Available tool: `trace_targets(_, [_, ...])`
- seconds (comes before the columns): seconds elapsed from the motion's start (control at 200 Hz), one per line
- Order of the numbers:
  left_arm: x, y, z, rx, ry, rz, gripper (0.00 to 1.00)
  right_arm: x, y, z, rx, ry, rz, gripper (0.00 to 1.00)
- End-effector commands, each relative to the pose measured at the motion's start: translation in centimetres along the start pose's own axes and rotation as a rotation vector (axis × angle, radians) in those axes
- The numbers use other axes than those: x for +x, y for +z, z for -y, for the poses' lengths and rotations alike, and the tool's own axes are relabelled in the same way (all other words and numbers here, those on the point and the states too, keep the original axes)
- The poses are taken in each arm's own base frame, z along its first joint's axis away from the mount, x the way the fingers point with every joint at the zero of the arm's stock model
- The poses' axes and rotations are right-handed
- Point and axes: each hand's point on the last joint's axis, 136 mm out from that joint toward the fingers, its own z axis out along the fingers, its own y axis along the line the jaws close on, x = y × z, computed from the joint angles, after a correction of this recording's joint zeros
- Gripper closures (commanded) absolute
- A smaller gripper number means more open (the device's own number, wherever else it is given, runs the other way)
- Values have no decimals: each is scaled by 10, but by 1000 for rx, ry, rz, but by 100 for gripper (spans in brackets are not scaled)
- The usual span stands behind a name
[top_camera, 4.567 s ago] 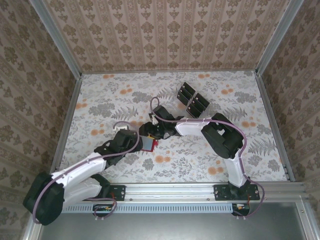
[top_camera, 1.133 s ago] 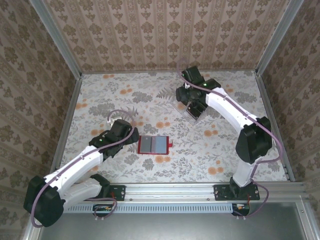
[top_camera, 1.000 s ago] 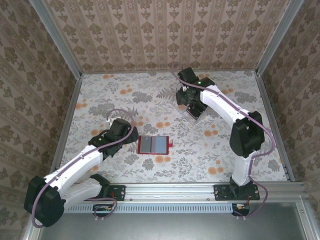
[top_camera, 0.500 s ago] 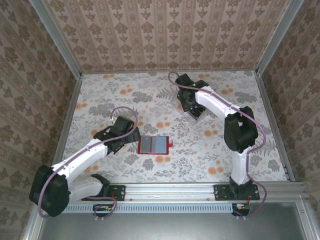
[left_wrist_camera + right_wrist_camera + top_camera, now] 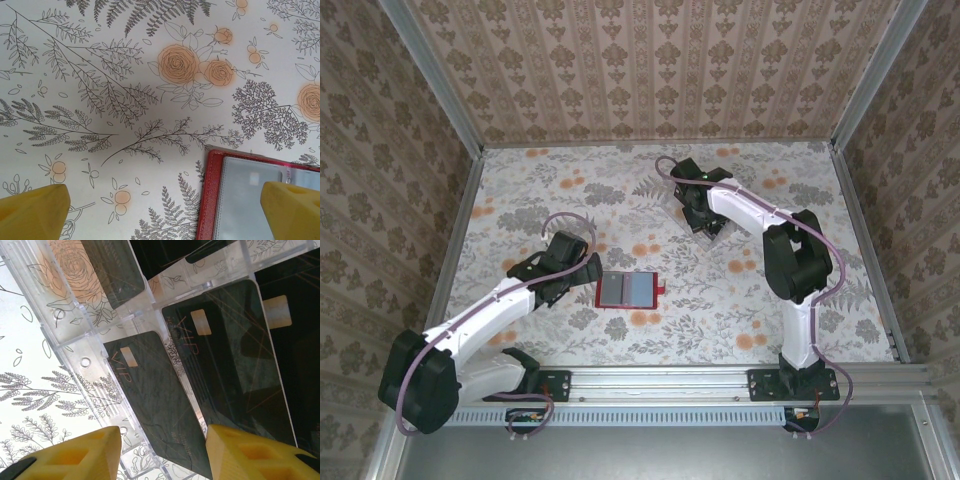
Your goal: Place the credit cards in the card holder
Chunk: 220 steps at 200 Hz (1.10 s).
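The card holder (image 5: 625, 290), a small red wallet, lies open and flat on the floral table, its grey inner pockets up. In the left wrist view its red corner (image 5: 212, 195) sits at the lower right. My left gripper (image 5: 588, 272) hovers just left of it, open (image 5: 162, 215), with one fingertip (image 5: 290, 210) over the wallet's pocket. Several black credit cards (image 5: 160, 400) stand in a clear plastic rack (image 5: 87, 362) at the back right. My right gripper (image 5: 162, 457) is open, straddling the lower end of one card with its fingers on either side. From above it (image 5: 698, 207) covers most of the rack.
Patterned walls close in the table on three sides, with metal rails along the edges (image 5: 455, 250). The clear rack (image 5: 717, 224) sits close to the back wall. A second black card (image 5: 230, 355) stands beside the straddled one.
The right gripper has moved right, from the wallet over to the rack, its jaws narrowing. The left gripper has barely moved from the wallet's left side. The wallet has not moved.
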Motion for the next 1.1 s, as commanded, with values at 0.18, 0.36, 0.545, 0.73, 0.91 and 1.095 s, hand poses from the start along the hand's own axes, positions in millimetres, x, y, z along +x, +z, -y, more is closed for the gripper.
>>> trace_targets(0.18, [-6,-3,2,20,-18,16,0,12,0,-15,-87,10,-28,59])
trace_targets(0.36, [-5,-4,1,19,-19,17,0,14,-7,-28,-154,26,-18,66])
trace_targets(0.545, [-4,-4,0,18,-19,18,0,15,-14,-36,-194,33,-8,70])
trace_targets(0.73, [-5,-3,0,16,-17,18,0,14,-19,-39,-202,26,1,73])
trace_targets(0.91, [-4,-1,1,17,-16,12,0,14,-24,-43,-216,23,15,73])
trace_targets(1.095, [-3,2,1,15,-15,7,0,13,-30,-49,-245,26,28,73])
